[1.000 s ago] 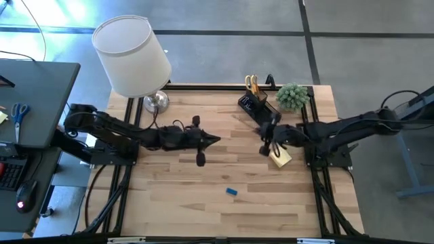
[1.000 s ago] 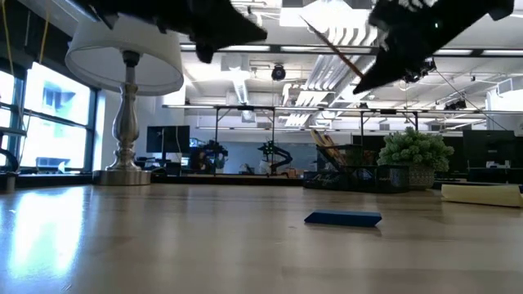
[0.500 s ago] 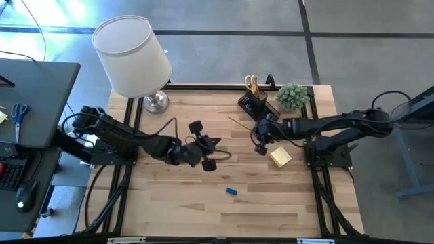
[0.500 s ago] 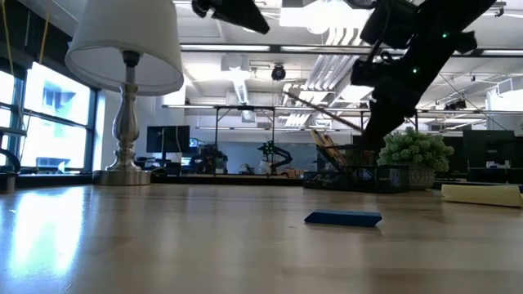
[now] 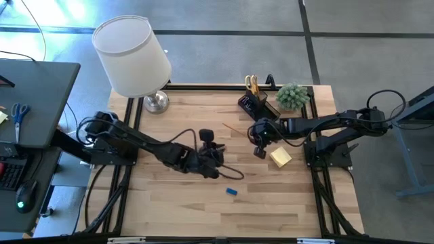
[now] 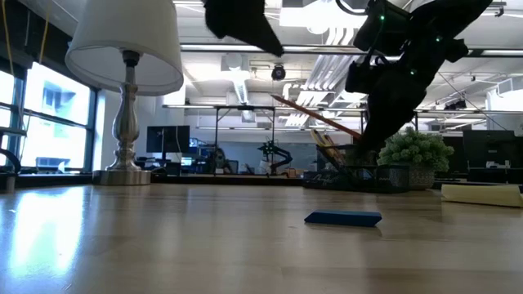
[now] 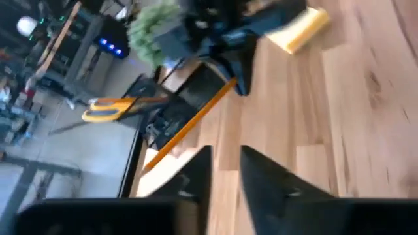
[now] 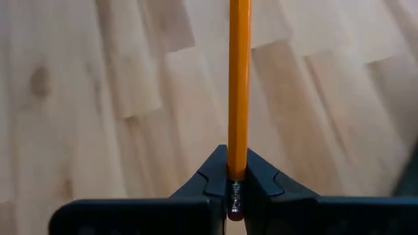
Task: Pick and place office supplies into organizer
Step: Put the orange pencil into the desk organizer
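Pencil: a thin orange one, clamped at its eraser end by the right gripper; it juts out over bare wood just in front of the organizer.
Organizer: black, at the table's far edge beside the green plant; yellow-handled scissors already stand in its upright compartment.
Right gripper: fingers pinched tight on the pencil, hovering above the table just in front of the organizer, with the yellow sticky-note pad lying just beside it.
Left gripper: fingers a narrow gap apart and holding nothing, well in front of the organizer and near the blue eraser.
Step in hand: judged to be handing the pencil to the left gripper, which is opening to take its free end.
Doing it well: after the handover, tilt the pencil toward upright first, so its free end enters the compartment from above, not striking the rim.
Clearance: steer that end clear of the scissors' handles.
Release: let go only once that end sits well inside, or the pencil may tip out onto the table.
Eraser: lies flat on the wood, untouched.
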